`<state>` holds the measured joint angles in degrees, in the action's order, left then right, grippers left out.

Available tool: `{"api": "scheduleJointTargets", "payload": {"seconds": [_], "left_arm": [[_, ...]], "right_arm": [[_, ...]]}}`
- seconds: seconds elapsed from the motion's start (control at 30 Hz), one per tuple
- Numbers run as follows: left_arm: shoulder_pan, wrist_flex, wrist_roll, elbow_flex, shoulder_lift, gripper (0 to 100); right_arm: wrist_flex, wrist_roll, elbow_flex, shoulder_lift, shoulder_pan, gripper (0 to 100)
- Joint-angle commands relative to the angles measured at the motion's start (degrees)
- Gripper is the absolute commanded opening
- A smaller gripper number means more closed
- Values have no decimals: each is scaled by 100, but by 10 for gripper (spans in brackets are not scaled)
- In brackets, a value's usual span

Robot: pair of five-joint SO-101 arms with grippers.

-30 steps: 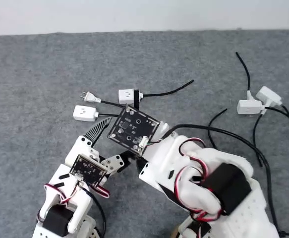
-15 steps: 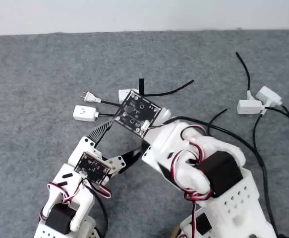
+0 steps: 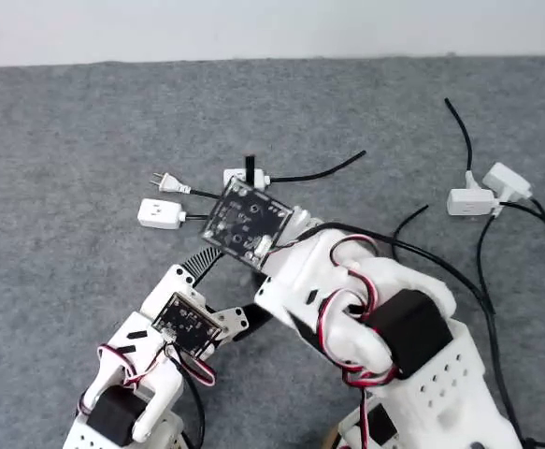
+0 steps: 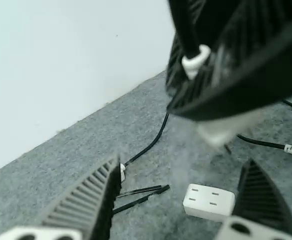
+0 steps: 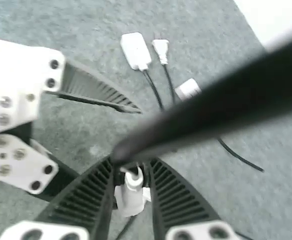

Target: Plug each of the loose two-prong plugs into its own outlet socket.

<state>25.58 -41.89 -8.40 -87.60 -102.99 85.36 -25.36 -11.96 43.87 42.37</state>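
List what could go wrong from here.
1. The right end effector pinches a plug whose cord rises from the grip. The cord's pull may twist the plug off line.
2. The socket lies loose on the carpet, so a push could slide it instead of seating the plug.
3. The open left end effector sits close to the right one, so they may collide.

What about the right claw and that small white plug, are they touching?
Touching. In the right wrist view the right claw clamps the white plug, both fingers against its sides.
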Motion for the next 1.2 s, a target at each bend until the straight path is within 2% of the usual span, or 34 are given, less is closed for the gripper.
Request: {"api": "scheduleJointTargets", "payload": {"seconds": [0.0, 0.83, 1.17], "left_arm": [[9, 0, -62, 365, -18, 349], [-651, 158, -62, 356, -18, 349], [-651, 158, -62, 347, -18, 349]], "right_arm": [[136, 97, 18, 66, 251, 9], [760, 88, 18, 92, 233, 9], [1033, 97, 18, 92, 224, 9]]}}
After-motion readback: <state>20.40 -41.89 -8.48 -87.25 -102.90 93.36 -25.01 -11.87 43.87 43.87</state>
